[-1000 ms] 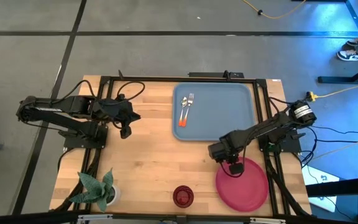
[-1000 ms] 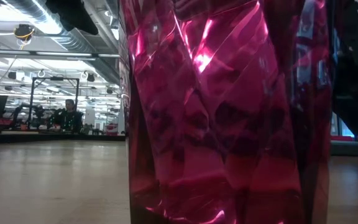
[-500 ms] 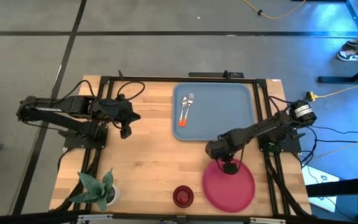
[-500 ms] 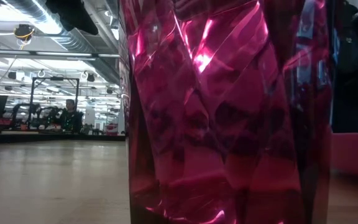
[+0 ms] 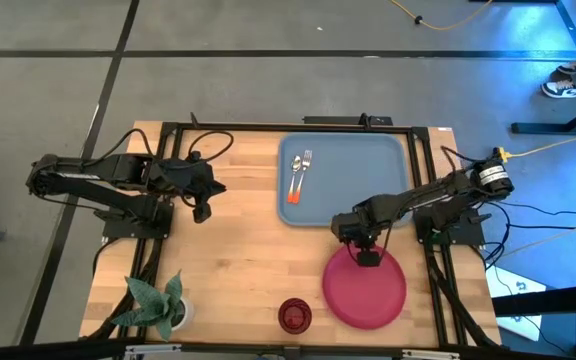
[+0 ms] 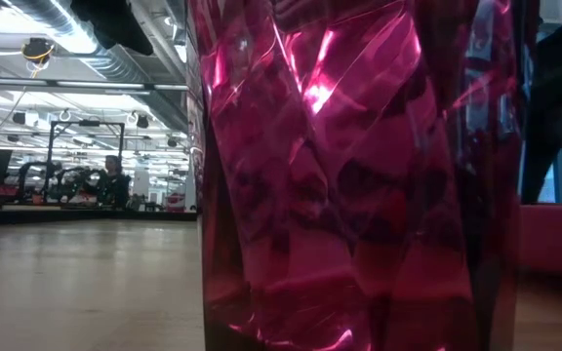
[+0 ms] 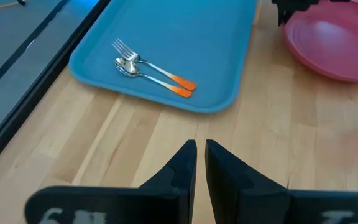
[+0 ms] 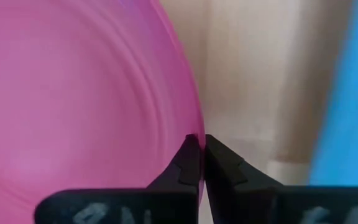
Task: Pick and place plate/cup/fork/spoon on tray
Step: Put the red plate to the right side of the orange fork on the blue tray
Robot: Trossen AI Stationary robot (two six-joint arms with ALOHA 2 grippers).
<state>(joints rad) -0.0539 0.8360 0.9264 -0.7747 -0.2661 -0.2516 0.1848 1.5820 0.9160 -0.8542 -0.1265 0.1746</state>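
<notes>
Around your wooden table you have a grey floor crossed by dark lines, with a yellow cable trailing over it and blue light falling on its far right. Level across the table you look into a large hall with bright ceiling ducts, dark frames, and a person seated far off.

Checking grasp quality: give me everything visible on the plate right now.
The plate is round, pink-red, smooth and plastic-looking, with faint concentric rings and a shallow raised rim. It is being moved over the wooden table near the front right, just in front of the tray and not on it, right of the cup. The right gripper has its jaws pinched on the rim at the edge nearest the tray. Whether it is lifted or tilted cannot be told.
</notes>
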